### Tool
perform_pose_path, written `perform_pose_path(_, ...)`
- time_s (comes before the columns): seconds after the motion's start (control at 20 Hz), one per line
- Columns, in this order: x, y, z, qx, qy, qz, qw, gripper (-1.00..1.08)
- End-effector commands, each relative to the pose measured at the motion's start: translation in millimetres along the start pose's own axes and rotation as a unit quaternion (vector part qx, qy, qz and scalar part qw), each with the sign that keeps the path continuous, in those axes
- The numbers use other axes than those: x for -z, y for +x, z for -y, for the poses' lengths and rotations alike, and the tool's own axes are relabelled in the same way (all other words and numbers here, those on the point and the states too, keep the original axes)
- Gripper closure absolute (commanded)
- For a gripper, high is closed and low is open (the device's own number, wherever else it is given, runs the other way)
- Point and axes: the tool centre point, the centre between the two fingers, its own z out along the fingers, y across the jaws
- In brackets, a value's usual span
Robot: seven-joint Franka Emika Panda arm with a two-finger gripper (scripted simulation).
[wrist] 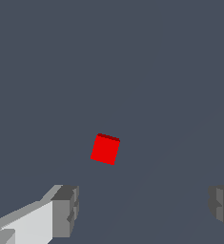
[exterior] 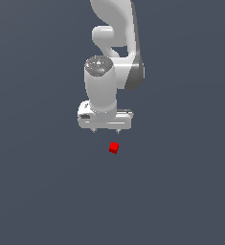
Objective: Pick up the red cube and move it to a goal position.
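Note:
The red cube (exterior: 114, 148) is a tiny bright red block on the flat grey-blue ground, just below and slightly to the exterior view's right of my gripper (exterior: 106, 130). The gripper hangs from the white arm, pointing down, with its two fingertips wide apart and nothing between them. In the wrist view the cube (wrist: 105, 149) lies ahead of the gripper (wrist: 144, 209), slightly rotated, apart from both grey fingers (wrist: 66, 209). The cube is nearer to the one finger than to the other.
The white arm (exterior: 111, 52) rises behind the gripper toward the top of the exterior view. The ground (exterior: 37, 191) is a plain grey-blue surface with no other objects in sight.

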Motion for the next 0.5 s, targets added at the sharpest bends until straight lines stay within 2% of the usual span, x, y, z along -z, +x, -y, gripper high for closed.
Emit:
perform_pose_path(0.0,0.0,0.0,0.0,0.0,0.0,0.0,1.0,-0.92)
perform_pose_path(0.45,-24.7,-1.5,5.2,-0.021,-0.002,-0.001,0.9998,-0.92)
